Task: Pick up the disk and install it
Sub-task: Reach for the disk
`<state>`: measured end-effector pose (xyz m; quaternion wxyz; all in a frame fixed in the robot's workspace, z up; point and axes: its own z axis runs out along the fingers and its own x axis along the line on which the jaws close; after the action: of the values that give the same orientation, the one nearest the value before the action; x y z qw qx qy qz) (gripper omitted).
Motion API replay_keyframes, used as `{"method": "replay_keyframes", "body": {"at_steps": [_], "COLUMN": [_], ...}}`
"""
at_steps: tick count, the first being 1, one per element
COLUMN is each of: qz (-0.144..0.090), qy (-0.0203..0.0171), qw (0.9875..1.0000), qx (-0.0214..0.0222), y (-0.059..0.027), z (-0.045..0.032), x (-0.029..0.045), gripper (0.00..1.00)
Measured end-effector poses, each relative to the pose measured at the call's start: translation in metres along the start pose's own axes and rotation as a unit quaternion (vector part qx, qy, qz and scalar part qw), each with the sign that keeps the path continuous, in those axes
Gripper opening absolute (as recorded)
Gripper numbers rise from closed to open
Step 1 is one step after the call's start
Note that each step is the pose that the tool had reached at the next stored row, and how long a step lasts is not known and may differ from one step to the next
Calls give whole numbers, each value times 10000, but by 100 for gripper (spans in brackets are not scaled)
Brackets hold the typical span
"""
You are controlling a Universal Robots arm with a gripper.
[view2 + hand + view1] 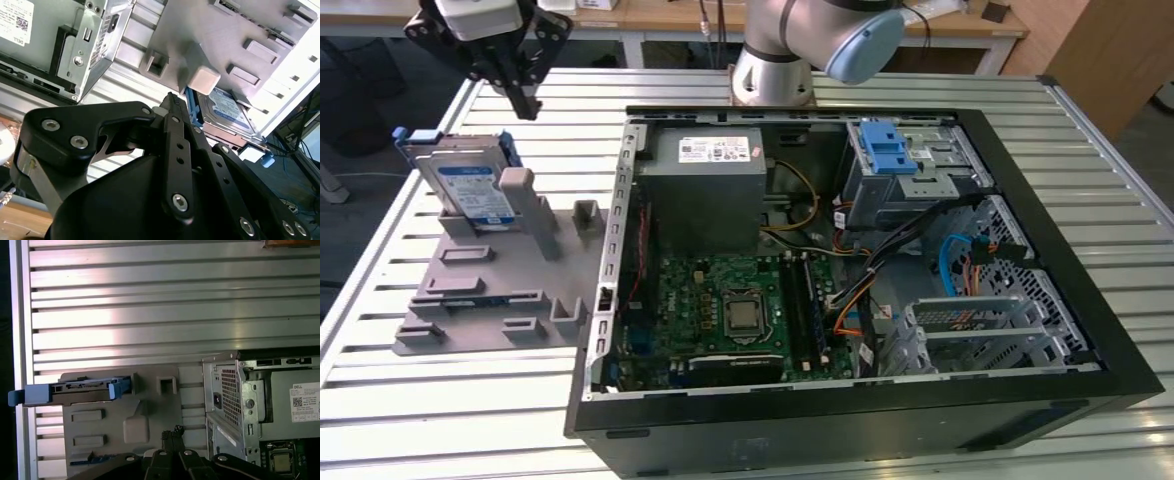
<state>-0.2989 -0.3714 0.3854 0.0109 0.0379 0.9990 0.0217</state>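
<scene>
While the black two-fingered end effector (526,105) hangs clenched on nothing above the far corner of the slatted aluminium surface (454,400), on the exterior view's left, the flat silver-metal disk with a blue-and-white label and blue plastic side rails (464,190) sits below it and a little toward the near edge, well apart from the fingertips. The disk stands on edge in a pale grey plastic fixture plate (480,300), behind a grey post, with its labelled face turned toward the near side. In the first wrist view it is seen almost edge-on (80,389), a thin blue-railed bar. The closed tip of the end effector (172,432) is offset to one side of that bar, over the fixture plate (150,405), not centred on the disk. The disk's upper edge runs across the exterior view from left to right, so the narrow thickness is what faces upward. The second wrist view shows the same tip (172,100) near the label (227,112), with no contact. By count there is one arm, one end effector, one disk, one fixture plate, one open black computer case (854,420), one grey power supply box (707,190) and one metal drive cage with a blue latch (941,170), the cage lying far across the case from the disk.
</scene>
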Motion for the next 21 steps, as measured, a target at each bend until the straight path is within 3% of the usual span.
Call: {"method": "replay_keyframes", "body": {"at_steps": [9,17,21], "qz": [5,-310,-337], "qy": [113,130,131], "qw": [9999,9994,9993], "qx": [9,7,7], "y": [22,28,57], "z": [23,45,51], "x": [133,175,252], "gripper": [11,11,11]}}
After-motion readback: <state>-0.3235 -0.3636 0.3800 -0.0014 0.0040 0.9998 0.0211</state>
